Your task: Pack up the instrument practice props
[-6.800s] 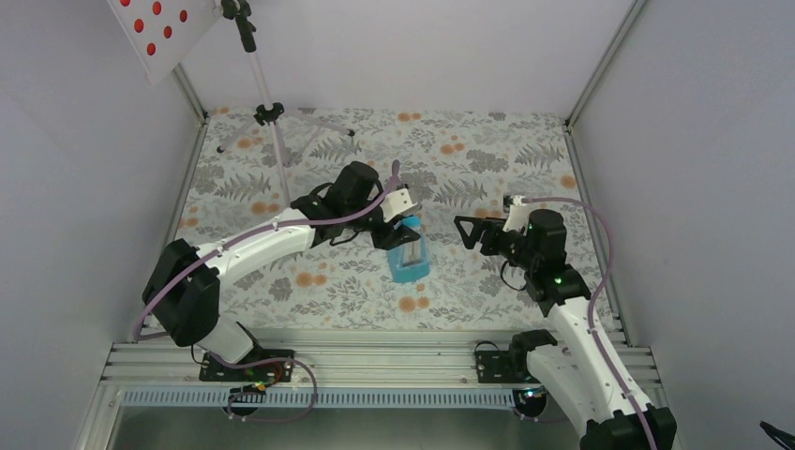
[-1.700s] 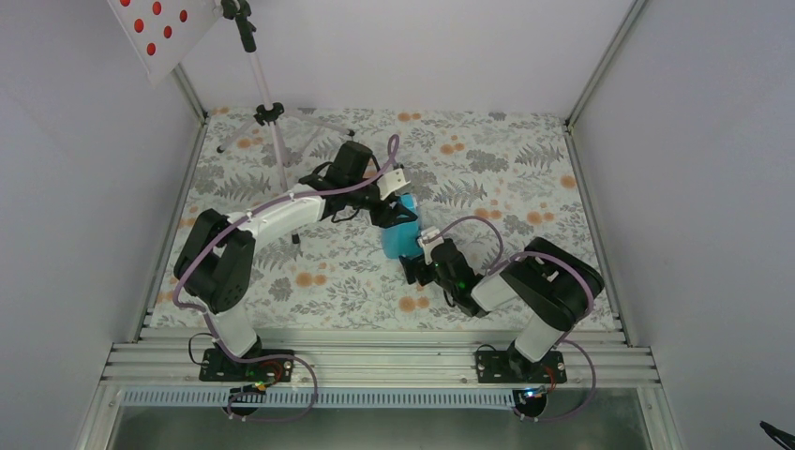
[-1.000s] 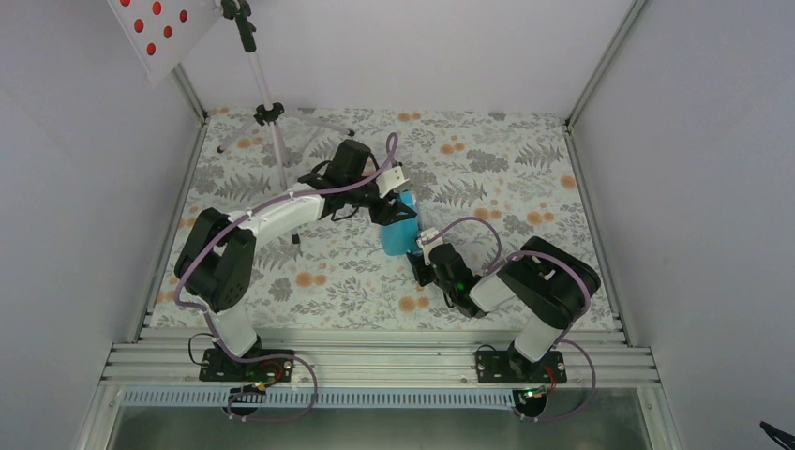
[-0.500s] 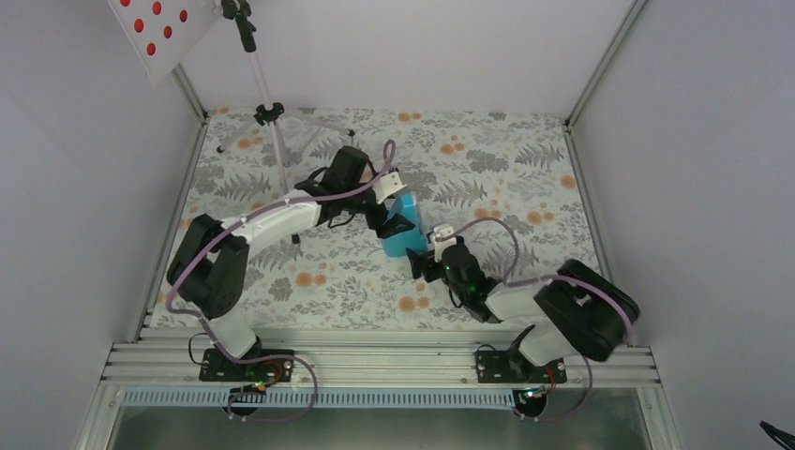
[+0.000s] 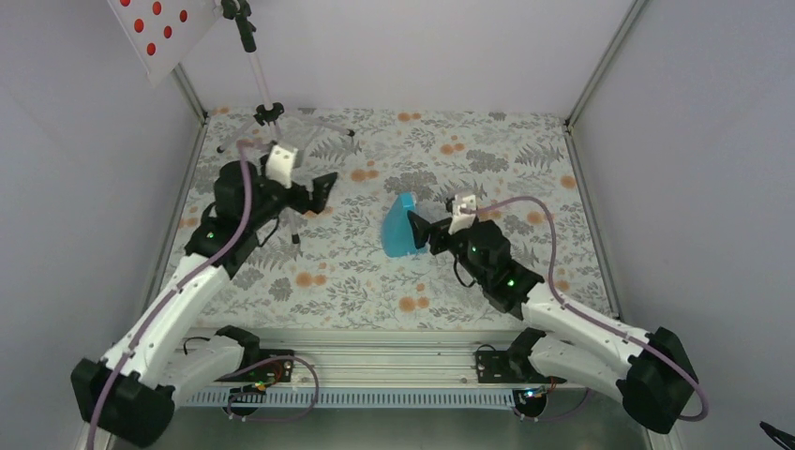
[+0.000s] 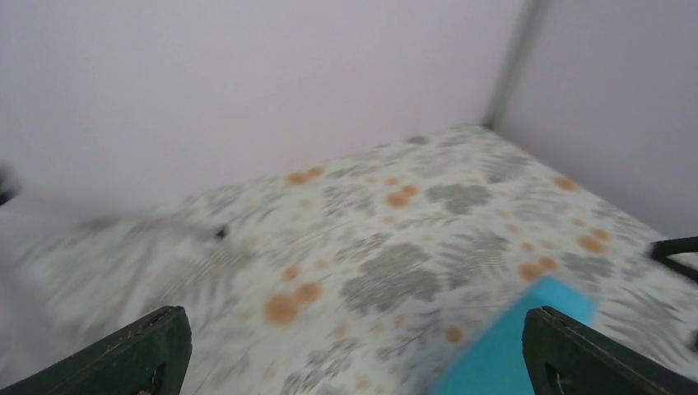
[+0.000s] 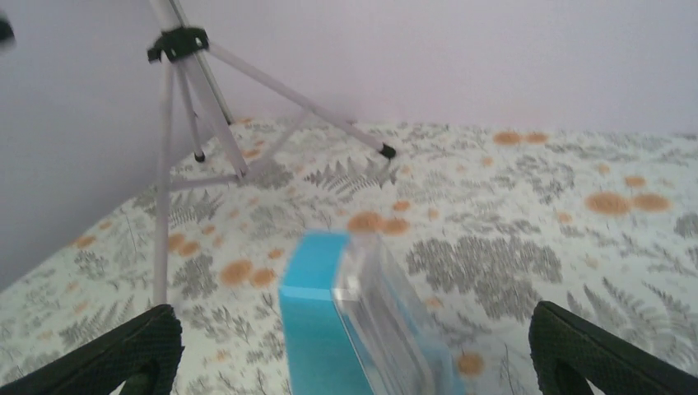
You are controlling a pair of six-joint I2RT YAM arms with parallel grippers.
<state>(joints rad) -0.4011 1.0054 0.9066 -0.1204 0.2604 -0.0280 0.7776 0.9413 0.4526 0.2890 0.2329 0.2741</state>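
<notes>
The small turquoise metronome (image 5: 400,229) with a clear front cover rests on the floral table mat, free of both grippers. My right gripper (image 5: 424,235) is open just to its right; in the right wrist view the metronome (image 7: 333,329) sits a little ahead of the wide jaws (image 7: 354,355). My left gripper (image 5: 316,195) is open, well to the left, near the music stand's legs; its blurred view catches a metronome corner (image 6: 502,358). The silver tripod music stand (image 5: 262,86) stands at the back left, its pale desk (image 5: 155,28) showing red dots.
Grey walls close the mat on the left, back and right. The stand's tripod legs (image 7: 272,86) spread over the back-left corner. An aluminium rail (image 5: 375,361) carries both arm bases at the near edge.
The left gripper has opened and let go of the metronome. The left arm swung back left toward the stand; the right gripper moved slightly left, toward the metronome.
</notes>
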